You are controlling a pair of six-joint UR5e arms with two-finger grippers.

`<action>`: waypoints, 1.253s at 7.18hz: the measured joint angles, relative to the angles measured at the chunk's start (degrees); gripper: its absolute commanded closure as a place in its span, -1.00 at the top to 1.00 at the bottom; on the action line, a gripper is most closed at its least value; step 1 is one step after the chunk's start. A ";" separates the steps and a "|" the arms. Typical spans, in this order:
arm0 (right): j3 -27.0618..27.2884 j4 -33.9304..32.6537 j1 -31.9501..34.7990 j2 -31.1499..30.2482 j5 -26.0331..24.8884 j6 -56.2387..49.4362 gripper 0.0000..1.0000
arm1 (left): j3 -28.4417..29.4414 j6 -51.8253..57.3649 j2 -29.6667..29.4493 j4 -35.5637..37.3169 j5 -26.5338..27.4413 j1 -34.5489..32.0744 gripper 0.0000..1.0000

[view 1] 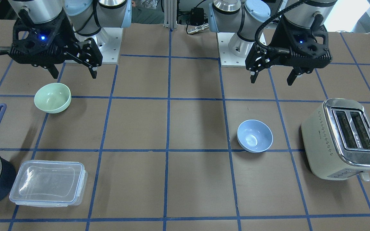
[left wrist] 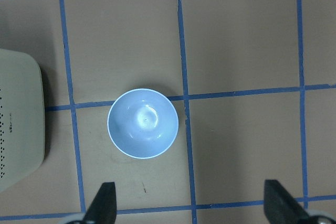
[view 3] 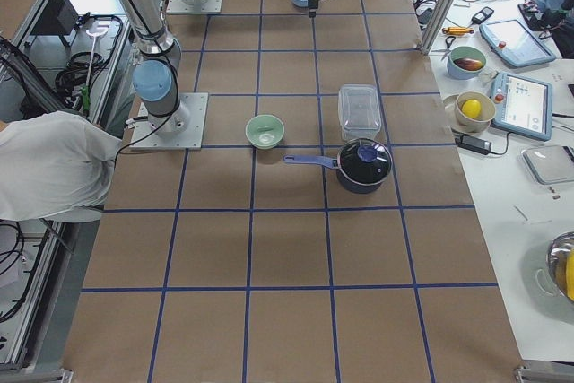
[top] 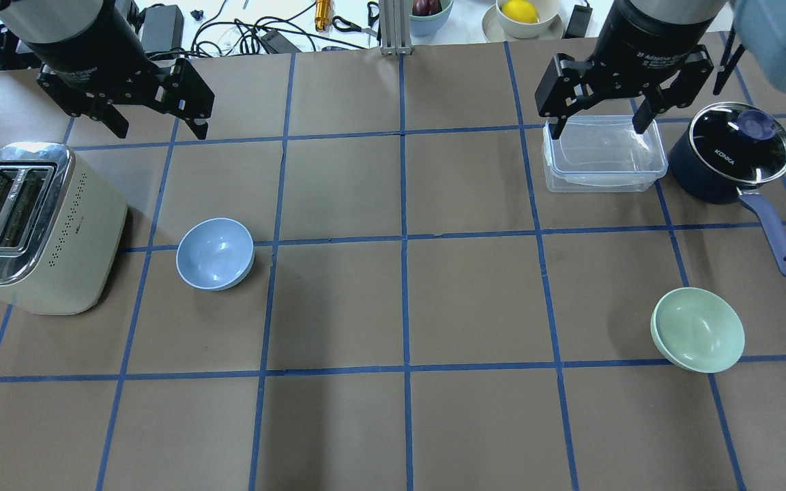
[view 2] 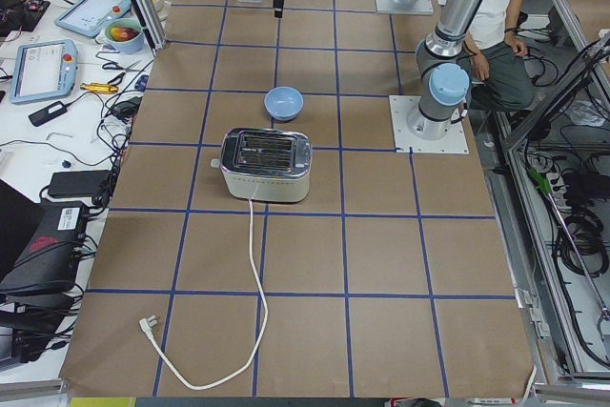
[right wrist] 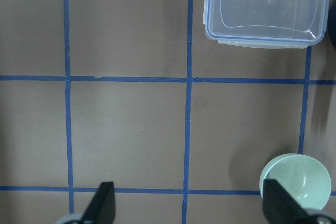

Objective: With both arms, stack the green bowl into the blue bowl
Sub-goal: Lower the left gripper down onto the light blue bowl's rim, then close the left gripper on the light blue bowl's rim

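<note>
The green bowl (view 1: 52,98) stands upright and empty on the table on my right side; it also shows in the overhead view (top: 697,329) and at the lower right of the right wrist view (right wrist: 295,182). The blue bowl (view 1: 255,135) stands upright and empty on my left side (top: 215,254), in the middle of the left wrist view (left wrist: 143,123). My left gripper (view 1: 271,81) hangs open and empty high above the table, back from the blue bowl. My right gripper (view 1: 74,76) hangs open and empty, high and back from the green bowl.
A cream toaster (top: 31,225) stands left of the blue bowl. A clear lidded plastic container (top: 604,151) and a dark navy saucepan (top: 731,150) with a long handle lie beyond the green bowl. Brown table with blue tape grid between the bowls.
</note>
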 measured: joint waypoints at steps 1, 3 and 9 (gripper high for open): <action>0.06 -0.01 0.01 0.06 0.05 -0.04 1.00 | -0.05 -0.02 0.02 -0.09 0.02 -0.05 1.00; 0.15 -0.07 -0.04 0.16 0.13 0.33 1.00 | -1.28 -0.14 0.18 -0.28 0.01 -0.29 1.00; 0.11 -0.02 -0.08 0.31 0.16 0.67 1.00 | -31.28 0.16 -9.31 37.20 0.13 0.32 0.78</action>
